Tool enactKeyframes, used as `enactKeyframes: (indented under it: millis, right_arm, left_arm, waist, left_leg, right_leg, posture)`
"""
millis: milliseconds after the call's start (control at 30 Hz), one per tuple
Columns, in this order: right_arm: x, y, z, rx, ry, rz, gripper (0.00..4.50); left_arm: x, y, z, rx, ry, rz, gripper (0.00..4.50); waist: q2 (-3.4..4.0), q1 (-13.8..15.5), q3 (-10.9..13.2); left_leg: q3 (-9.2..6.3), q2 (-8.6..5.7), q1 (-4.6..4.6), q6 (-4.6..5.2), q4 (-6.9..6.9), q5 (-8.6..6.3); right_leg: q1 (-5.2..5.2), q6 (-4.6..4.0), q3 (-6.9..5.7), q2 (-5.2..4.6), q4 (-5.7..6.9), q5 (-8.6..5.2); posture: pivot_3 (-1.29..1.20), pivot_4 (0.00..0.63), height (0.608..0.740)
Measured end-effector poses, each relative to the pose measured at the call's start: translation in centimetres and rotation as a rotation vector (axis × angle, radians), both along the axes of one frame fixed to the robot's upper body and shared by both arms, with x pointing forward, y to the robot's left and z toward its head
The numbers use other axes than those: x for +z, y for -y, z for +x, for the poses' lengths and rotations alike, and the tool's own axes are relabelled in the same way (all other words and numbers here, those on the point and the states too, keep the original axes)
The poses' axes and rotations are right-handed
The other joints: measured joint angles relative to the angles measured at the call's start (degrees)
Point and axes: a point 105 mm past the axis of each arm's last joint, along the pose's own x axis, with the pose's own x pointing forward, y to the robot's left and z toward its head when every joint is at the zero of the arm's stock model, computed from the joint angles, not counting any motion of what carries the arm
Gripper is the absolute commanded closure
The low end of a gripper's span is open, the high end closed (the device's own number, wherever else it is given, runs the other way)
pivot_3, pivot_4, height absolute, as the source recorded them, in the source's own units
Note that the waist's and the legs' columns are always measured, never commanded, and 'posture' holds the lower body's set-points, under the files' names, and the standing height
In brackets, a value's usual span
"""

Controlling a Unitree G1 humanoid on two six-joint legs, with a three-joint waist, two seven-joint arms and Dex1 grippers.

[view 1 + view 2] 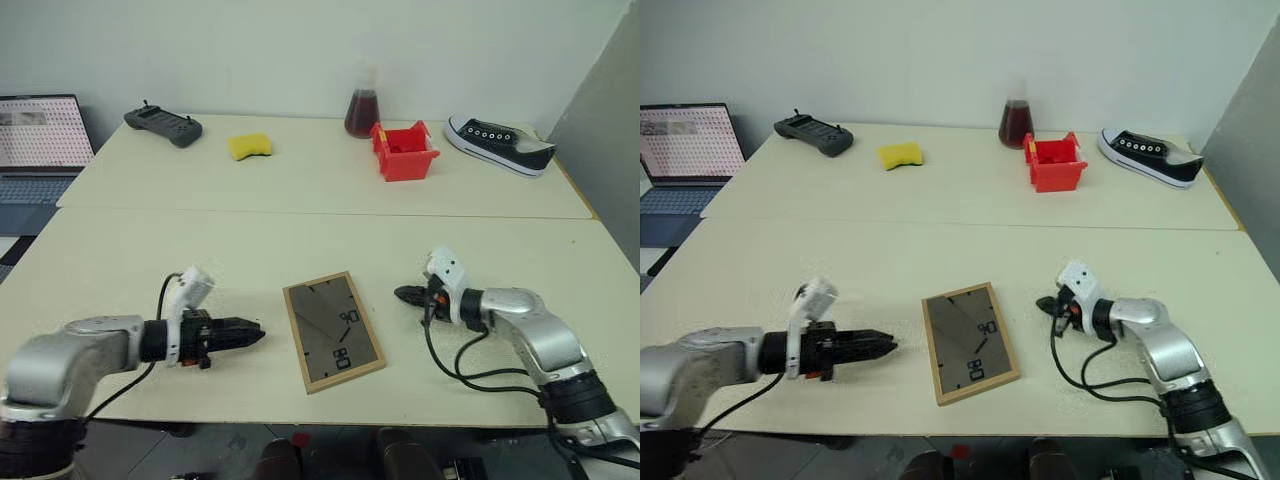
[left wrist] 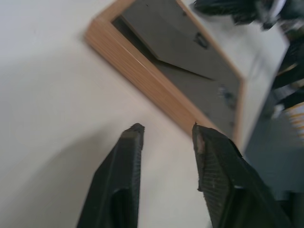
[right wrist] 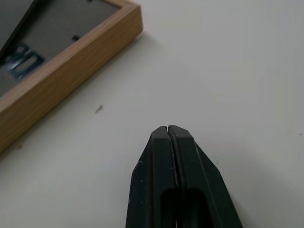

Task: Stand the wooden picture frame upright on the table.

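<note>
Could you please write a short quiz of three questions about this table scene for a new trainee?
1. True or false: the wooden picture frame already stands upright on the table.
2. Which end effector is shut? A) the left end effector B) the right end effector
3. Fill in: the frame lies flat with its dark ____ panel facing up.

Key: 1. False; it lies flat between the two end effectors, and neither touches it. 2. B; its fingers are pressed together, while the left fingers stand apart. 3. back.
</note>
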Motion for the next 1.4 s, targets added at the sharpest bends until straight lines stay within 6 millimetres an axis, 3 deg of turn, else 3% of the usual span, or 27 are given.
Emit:
enactKeyframes:
  millis: [167, 333, 567, 700, 833, 1067, 1100, 1133, 1400]
  right_arm:
    - [-0.6, -1.4, -0.8, 0.082, -0.022, 0.005, 4.50]
    - [-1.1, -2.5, -2.2, 0.127, -0.028, 0.010, 4.50]
    - [-1.5, -4.6, -3.2, 0.128, -0.047, 0.056, 4.50]
    - [-1.6, -5.2, -3.5, 0.120, -0.058, 0.055, 4.50]
    - [-1.7, -5.9, -3.4, 0.111, -0.067, 0.070, 4.50]
    - [-1.9, -6.2, -3.5, 0.112, -0.072, 0.068, 4.50]
    - [-2.0, -6.2, -3.6, 0.111, -0.074, 0.067, 4.50]
    - [-2.1, -6.2, -3.7, 0.112, -0.077, 0.063, 4.50]
    - [-2.1, -5.8, -3.2, 0.091, -0.029, 0.039, 4.50]
  left_arm:
    - [0.1, 1.4, -1.8, -0.042, -0.156, -0.128, 1.02]
    - [-1.9, 2.4, -2.1, 0.007, -0.258, -0.239, 0.07]
    - [-4.5, 5.0, -2.4, 0.025, -0.322, -0.279, 0.07]
    - [-5.1, 6.3, -2.2, 0.034, -0.293, -0.296, 0.07]
    - [-5.6, 7.8, -1.7, 0.052, -0.279, -0.344, 0.07]
    - [-5.5, 8.6, -1.3, 0.035, -0.268, -0.338, 0.07]
    - [-5.5, 8.6, -1.2, 0.034, -0.269, -0.340, 0.42]
    - [-5.5, 8.7, -1.1, 0.037, -0.272, -0.344, 0.44]
    - [-6.2, 8.1, 0.1, 0.082, -0.308, -0.335, 2.02]
  waist:
    - [-0.01, 0.1, 0.0]
    - [-0.02, 0.2, 0.0]
    - [-0.03, 0.2, 0.0]
    - [0.22, 0.5, -0.3]
    - [0.52, 1.4, -0.6]
    - [0.51, 1.7, -0.6]
    - [0.52, 1.7, -0.6]
    - [0.52, 1.7, -0.6]
    - [0.49, 1.5, -0.7]
  left_leg:
    - [-0.02, 0.00, -0.02, -0.01, 0.01, 0.01]
    - [-0.05, -0.01, 0.02, -0.02, 0.01, 0.01]
    - [-0.04, -0.01, 0.05, -0.03, 0.02, 0.01]
    - [0.00, -0.08, 0.09, -0.04, 0.03, 0.02]
    - [-0.09, -0.16, 0.52, -0.03, 0.02, 0.00]
    - [-0.15, -0.19, 0.60, -0.03, 0.00, -0.01]
    - [-0.15, -0.19, 0.59, -0.03, 0.00, -0.01]
    - [-0.14, -0.19, 0.59, -0.03, 0.00, -0.01]
    - [-0.17, -0.14, 0.59, -0.03, 0.00, -0.01]
  right_leg:
    - [0.00, -0.01, -0.01, -0.02, 0.00, 0.00]
    - [0.03, -0.01, 0.02, -0.07, 0.00, 0.01]
    - [0.05, -0.02, 0.03, -0.05, 0.04, 0.01]
    - [0.13, -0.01, 0.06, -0.13, -0.03, 0.01]
    - [0.83, 0.00, -0.09, -0.19, -0.36, 0.01]
    - [0.97, 0.01, -0.18, -0.21, -0.45, 0.01]
    - [0.97, 0.01, -0.18, -0.21, -0.45, 0.01]
    - [0.97, 0.01, -0.17, -0.21, -0.46, 0.01]
    - [0.94, 0.02, -0.19, -0.16, -0.44, 0.01]
  posture:
    - [0.00, 0.150, 0.740]
    - [0.00, 0.150, 0.740]
    - [0.00, 0.150, 0.740]
    - [0.00, 0.150, 0.740]
    - [0.00, 0.150, 0.740]
    - [0.00, 0.150, 0.740]
    - [0.00, 0.150, 0.740]
    - [0.00, 0.150, 0.740]
    - [0.00, 0.150, 0.740]
